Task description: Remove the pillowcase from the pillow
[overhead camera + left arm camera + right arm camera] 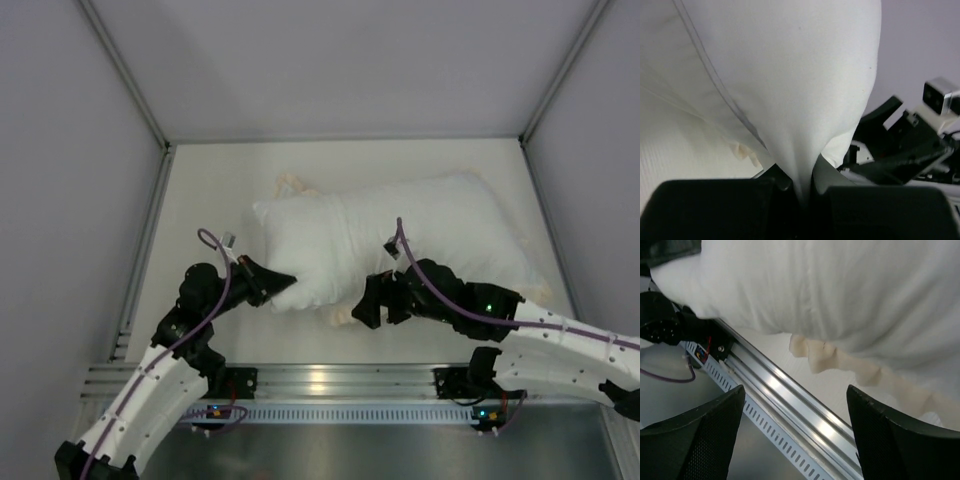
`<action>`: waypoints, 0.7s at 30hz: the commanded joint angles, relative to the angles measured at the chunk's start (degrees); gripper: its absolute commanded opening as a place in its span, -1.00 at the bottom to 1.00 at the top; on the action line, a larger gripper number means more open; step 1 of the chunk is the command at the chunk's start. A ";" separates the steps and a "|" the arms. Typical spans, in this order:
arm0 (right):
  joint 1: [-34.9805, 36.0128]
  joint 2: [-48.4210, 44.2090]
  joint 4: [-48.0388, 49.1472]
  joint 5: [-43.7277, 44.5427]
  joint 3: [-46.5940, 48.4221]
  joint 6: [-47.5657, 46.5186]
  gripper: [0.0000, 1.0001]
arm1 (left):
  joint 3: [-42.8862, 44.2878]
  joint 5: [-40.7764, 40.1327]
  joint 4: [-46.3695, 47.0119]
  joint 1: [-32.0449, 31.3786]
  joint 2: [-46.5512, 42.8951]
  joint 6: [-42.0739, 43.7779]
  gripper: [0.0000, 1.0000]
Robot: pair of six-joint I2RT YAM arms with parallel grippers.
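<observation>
Left wrist view: the left claw [802, 192] is clenched tight on a fold of smooth white cloth. It looks like a corner of the pillow [400, 235], at its 8 o'clock, but it could be the cover; that is hard to tell. The right claw [795, 390] is released, fingers wide apart with nothing between them. It is just by the pillow's 6 o'clock edge, above the metal rail [320, 380]. The pillowcase [840, 360] lies under the pillow on the tabletop [210, 200]. Only its cream frill peeks out, at 4, 6 and 11 o'clock.
</observation>
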 commanded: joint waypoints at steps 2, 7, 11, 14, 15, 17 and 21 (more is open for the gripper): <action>8.37 -3.63 -1.64 9.81 0.83 4.12 0.63 | 9.20 -9.30 5.39 0.08 2.34 -3.43 -1.00; 10.84 -7.24 8.11 16.17 -8.22 7.21 0.96 | 14.39 -10.27 4.86 0.00 4.63 -4.93 -1.00; 10.84 -2.68 13.12 16.61 -9.02 8.44 0.99 | 16.68 -9.66 4.95 0.00 5.68 -5.37 -1.00; 10.93 1.63 18.05 17.39 -9.90 11.49 0.99 | 17.56 -9.65 5.04 -0.09 5.51 -5.81 -1.00; 11.01 3.20 21.54 17.92 -10.25 12.56 0.99 | 17.56 -9.65 5.04 -0.18 5.34 -5.81 -1.00; 11.01 4.09 26.48 19.06 -12.08 15.19 0.99 | 17.30 -9.57 5.04 -0.18 5.07 -5.98 -1.00; 11.10 7.16 35.99 19.85 -13.07 17.84 0.93 | 15.89 -9.21 4.95 -0.36 4.19 -6.51 -1.00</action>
